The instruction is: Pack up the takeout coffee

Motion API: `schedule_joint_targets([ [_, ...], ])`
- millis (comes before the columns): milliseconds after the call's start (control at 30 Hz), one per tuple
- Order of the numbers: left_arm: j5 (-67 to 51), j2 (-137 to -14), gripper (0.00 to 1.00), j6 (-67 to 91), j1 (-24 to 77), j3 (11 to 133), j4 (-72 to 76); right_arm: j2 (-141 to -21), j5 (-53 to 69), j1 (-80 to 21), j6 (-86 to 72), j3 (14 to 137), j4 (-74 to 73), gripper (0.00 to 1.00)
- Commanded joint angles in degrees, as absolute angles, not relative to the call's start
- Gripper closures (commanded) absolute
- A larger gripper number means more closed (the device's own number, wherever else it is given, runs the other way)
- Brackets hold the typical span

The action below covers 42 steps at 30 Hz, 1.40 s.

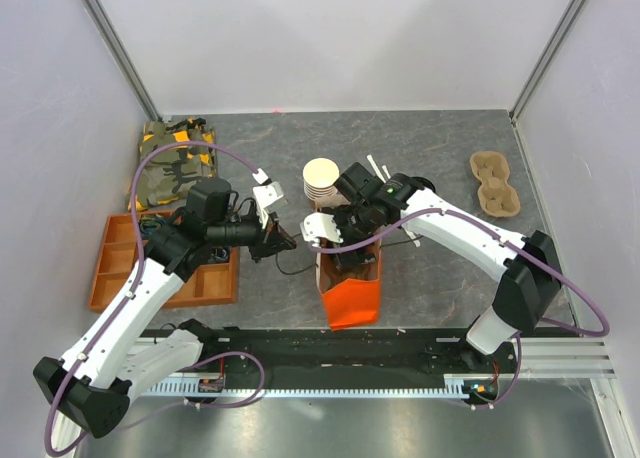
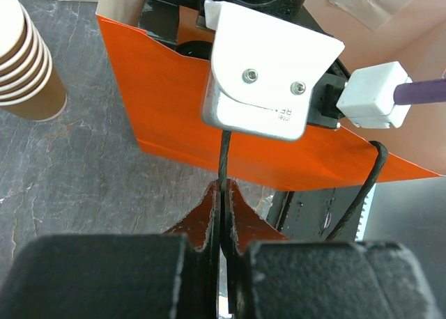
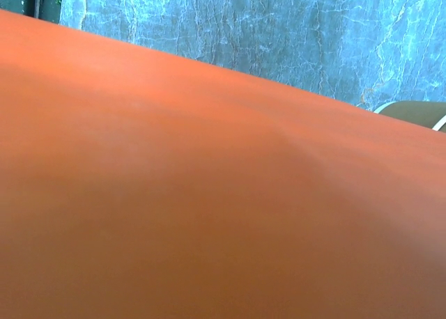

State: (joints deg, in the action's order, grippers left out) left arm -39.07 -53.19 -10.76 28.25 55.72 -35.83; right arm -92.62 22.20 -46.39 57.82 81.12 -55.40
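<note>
Top external: tall orange bag (image 1: 353, 300), tan inside, upright. L gripper (image 2: 221, 193): clenched on bag's thin black cord handle (image 2: 224, 155). R gripper (image 1: 352, 248): sunk in bag mouth; fingers' state cannot tell. Lidded tan takeout coffee cup: hidden, position cannot tell.

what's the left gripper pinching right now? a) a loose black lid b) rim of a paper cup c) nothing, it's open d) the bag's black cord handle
d: in the left wrist view the left gripper is shut on the thin black cord handle that runs down from the orange bag.
</note>
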Motion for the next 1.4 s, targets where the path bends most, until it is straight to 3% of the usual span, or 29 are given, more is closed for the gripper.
schedule_joint_targets([
  [0,-39.46,-52.56,0.98,-11.95,28.83,56.6,-33.22,-89.91,22.76,-45.97,56.52,80.68,-56.34,0.05],
  [733,-37.53,-52.21,0.98,-11.6,30.67,56.51,-32.78,-85.35,25.84,-45.53,54.49,80.51,-53.62,0.03],
  [1067,-34.54,-52.47,0.98,-10.72,32.96,56.78,-32.34,-76.82,28.39,-43.33,47.03,74.62,-39.04,0.02],
  [1267,-33.93,-52.65,0.92,-10.72,33.13,57.57,-32.34,-75.59,27.34,-42.45,40.08,76.37,-31.21,0.02],
  [1367,-33.66,-52.82,0.8,-10.63,33.13,58.18,-32.43,-74.8,25.58,-42.45,37.71,77.34,-29.54,0.02],
])
